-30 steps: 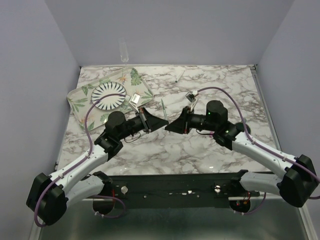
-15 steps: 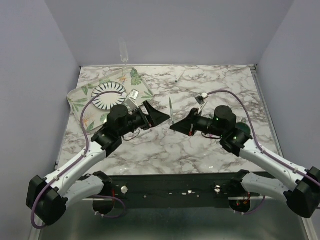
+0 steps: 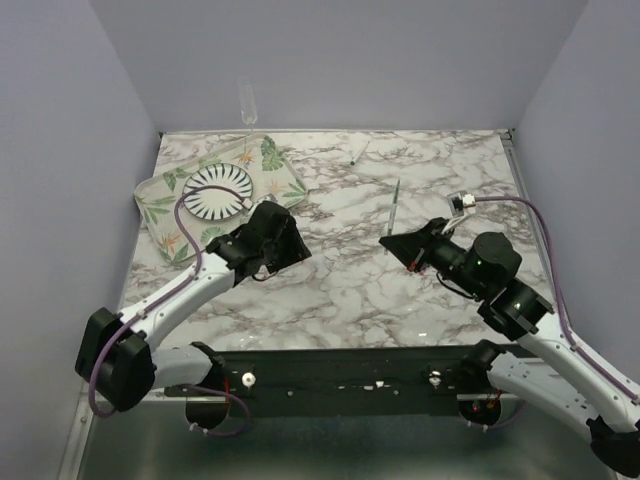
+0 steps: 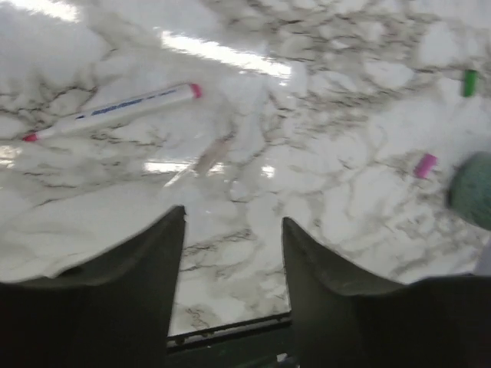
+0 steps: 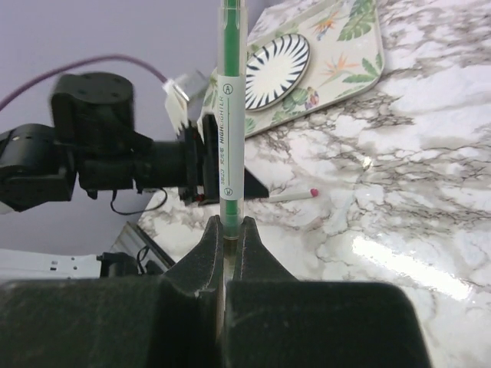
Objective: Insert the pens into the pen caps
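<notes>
My right gripper (image 5: 229, 224) is shut on the lower end of a white-barrelled green pen (image 5: 230, 115), which stands upright above the table (image 3: 330, 290); in the top view that pen (image 3: 396, 200) rises from the right gripper (image 3: 392, 240) at centre right. The other pen (image 4: 115, 111), white with pink ends, lies flat on the marble, also seen as the pink-ended pen (image 5: 291, 195) in the right wrist view. A green cap (image 4: 469, 82) and a pink cap (image 4: 424, 165) lie loose on the marble. My left gripper (image 4: 230, 230) hangs open and empty over bare marble, left of centre as the left gripper (image 3: 288, 245) in the top view.
A leaf-patterned tray (image 3: 165, 195) holding a striped plate (image 3: 218, 190) sits at the back left. A thin pale stick (image 3: 358, 152) lies near the back wall. The table's dark front rail (image 3: 350, 365) runs between the arm bases.
The two grippers were together at the table's centre. The left gripper has opened and drawn back left. The right gripper has carried the green pen off to the right.
</notes>
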You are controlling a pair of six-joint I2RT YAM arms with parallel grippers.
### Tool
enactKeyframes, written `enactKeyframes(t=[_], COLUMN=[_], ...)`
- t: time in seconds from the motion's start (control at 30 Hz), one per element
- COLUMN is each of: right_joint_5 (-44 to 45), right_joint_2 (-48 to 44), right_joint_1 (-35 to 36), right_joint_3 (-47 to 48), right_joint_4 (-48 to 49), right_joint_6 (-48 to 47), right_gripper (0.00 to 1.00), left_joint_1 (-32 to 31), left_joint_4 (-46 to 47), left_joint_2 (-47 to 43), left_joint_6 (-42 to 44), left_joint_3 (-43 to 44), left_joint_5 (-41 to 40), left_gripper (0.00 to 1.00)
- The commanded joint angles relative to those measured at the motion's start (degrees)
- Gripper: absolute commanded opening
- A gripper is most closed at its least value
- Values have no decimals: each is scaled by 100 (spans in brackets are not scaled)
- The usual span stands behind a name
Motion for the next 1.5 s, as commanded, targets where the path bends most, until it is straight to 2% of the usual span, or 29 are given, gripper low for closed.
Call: enactKeyframes(t=[0.0,0.03,0.07,0.13,0.23,0.27,0.33,0.47,0.5,0.57,0.63,0.77,0.87,0.9,0.93,1.23,1.47], right_joint_5=[642,669,687,766,810,818,836,871,889,915,959,1003,1038,1047,1047,1003,1003], right_joint_2=[-258,-311,-355,-487,-636,-672,-768,-909,-918,-970,-979,-980,-971,-962,-953,-813,-760], right_joint_1=[31,31,31,31,31,31,31,31,31,31,31,31,31,22,31,31,31], right_joint_3=[-10,-10,-19,-28,-54,-45,-45,-63,-63,-54,-63,-45,-36,-36,-36,-54,-72], right_joint_4=[-478,-531,-557,-601,-707,-742,-804,-874,-883,-909,-927,-944,-927,-918,-909,-830,-813], right_joint_6=[-245,-280,-298,-333,-368,-368,-377,-386,-403,-421,-439,-465,-483,-491,-491,-456,-448], right_gripper=[1,1,1,1,1,1,1,1,1,1,1,1,1,1,1,1,1], left_joint_1=[13,13,13,13,13,22,4,-22,-40,-66,-154,-295,-303,-303,-312,-716,-892], left_joint_4=[-2002,-2030,-1952,-1847,-1478,-981,-485,-1123,-1108,-802,-564,120,499,536,536,273,-87], left_joint_2=[738,836,924,1118,1057,1039,1117,1934,2310,2620,2875,2753,2595,2569,2568,2858,2700], left_joint_6=[-2526,-2994,-3085,-3366,-3911,-4121,-4001,-2975,-2111,-1201,-434,51,436,516,561,1009,1045], left_joint_3=[70,70,148,262,211,80,25,1067,1254,1658,1766,1521,1283,1239,1212,1142,808], left_joint_5=[-516,-410,-287,82,144,153,49,-522,-576,-367,-155,-181,-111,-93,-101,-145,-453], left_gripper=[55,55,59,62,66,67,66,59,48,39,38,34,19,5,0,0,0])
